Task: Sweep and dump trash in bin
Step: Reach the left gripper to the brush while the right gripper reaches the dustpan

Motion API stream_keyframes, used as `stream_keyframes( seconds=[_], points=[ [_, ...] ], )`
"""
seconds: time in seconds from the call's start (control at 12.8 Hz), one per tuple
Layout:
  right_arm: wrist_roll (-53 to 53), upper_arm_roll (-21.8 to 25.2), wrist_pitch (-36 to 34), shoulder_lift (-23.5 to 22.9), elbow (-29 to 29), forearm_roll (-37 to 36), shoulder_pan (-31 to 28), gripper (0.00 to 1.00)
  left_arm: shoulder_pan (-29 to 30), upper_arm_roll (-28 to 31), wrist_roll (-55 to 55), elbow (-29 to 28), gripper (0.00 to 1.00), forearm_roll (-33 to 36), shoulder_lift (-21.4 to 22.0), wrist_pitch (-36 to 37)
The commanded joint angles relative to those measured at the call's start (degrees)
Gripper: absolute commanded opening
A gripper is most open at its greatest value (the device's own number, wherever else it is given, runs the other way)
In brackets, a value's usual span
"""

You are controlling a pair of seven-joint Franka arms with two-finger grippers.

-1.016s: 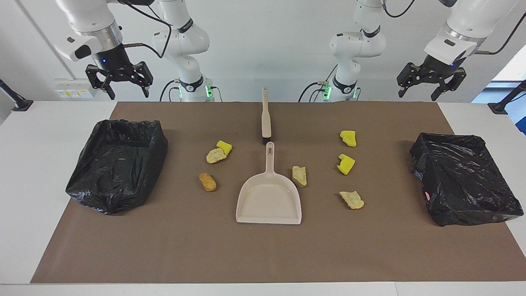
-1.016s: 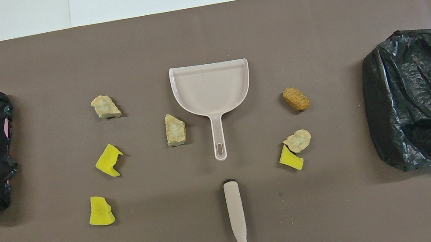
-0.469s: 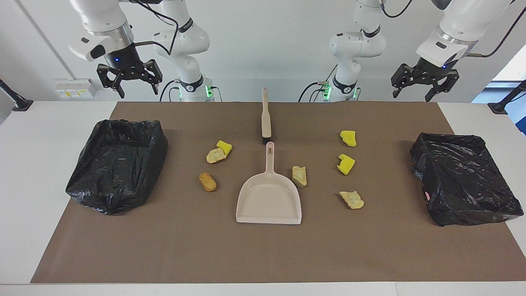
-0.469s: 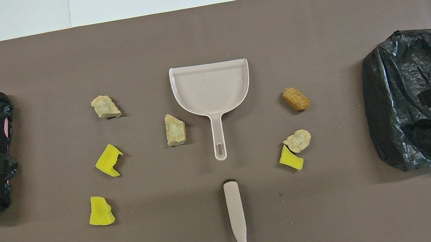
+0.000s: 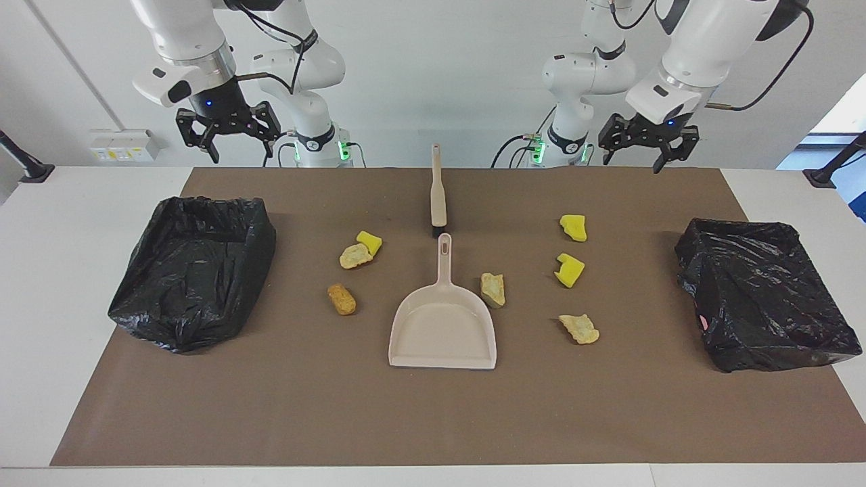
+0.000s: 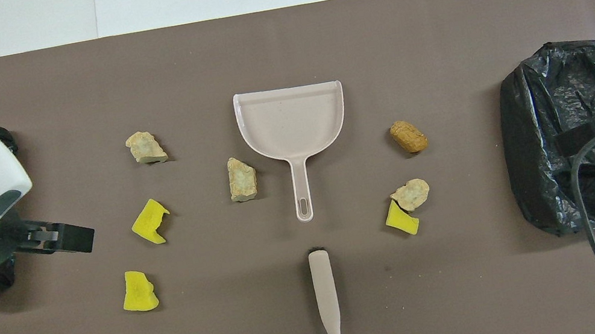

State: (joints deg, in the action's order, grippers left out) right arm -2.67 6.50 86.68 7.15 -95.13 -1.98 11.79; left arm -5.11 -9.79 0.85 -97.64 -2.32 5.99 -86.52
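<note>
On the brown mat (image 5: 433, 419) lie seven bits of trash, all loose and apart from the tools. Three are bright yellow, spongy chunks (image 5: 573, 228) with cut corners. Three are pale tan, bumpy lumps (image 5: 493, 289) that look like torn bread. One is a golden-brown lump (image 5: 342, 299), rounder and longer, like a little roll.

Four bits lie toward the left arm's end of the table: two yellow ones, a tan one beside the dustpan, and another tan one (image 5: 579, 329) farther from the robots. The other three lie toward the right arm's end, where a yellow piece (image 5: 369, 242) touches a tan lump (image 5: 354, 256).

In the middle is one beige dustpan (image 5: 442, 325), smooth plastic, flat on the mat (its handle points at the robots). One beige hand brush (image 5: 438, 189) lies just past the handle, nearer to the robots, not touching it.

There are two bins, each covered in a crinkly, shiny black bag. One bin (image 5: 195, 270) is at the right arm's end, the other bin (image 5: 764, 294) at the left arm's end.

The right gripper (image 5: 229, 138) hangs in the air above the right arm's end of the table, fingers apart, holding nothing. The left gripper (image 5: 641, 150) hangs above the left arm's end, fingers apart, holding nothing.
</note>
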Motion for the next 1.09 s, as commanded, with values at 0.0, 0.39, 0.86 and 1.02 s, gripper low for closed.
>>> stream_keyframes(
  seconds=[0.0,0.39,0.86,1.02],
  points=[
    [1.2,0.1,0.2,1.5,-1.6,1.3,-0.1,1.00,-0.4,-3.4,-5.3,-7.7,1.00,-1.2,3.3,-5.4],
    [0.6,0.2,-0.2,1.1,-1.2,3.6,-0.7,1.00,-0.4,-12.5,-15.4,-16.3,1.00,-4.8,4.6,-15.4],
    [1.7,0.2,1.4,1.0,-3.8,2.9,-0.8,1.00,-0.5,-26.4,-24.0,-26.2,1.00,-7.9,5.0,-24.1],
    [2.6,0.0,6.5,-2.9,-3.1,3.7,0.1,1.00,-0.5,-31.7,-28.5,-31.8,1.00,-8.1,4.5,-32.3]
  ],
)
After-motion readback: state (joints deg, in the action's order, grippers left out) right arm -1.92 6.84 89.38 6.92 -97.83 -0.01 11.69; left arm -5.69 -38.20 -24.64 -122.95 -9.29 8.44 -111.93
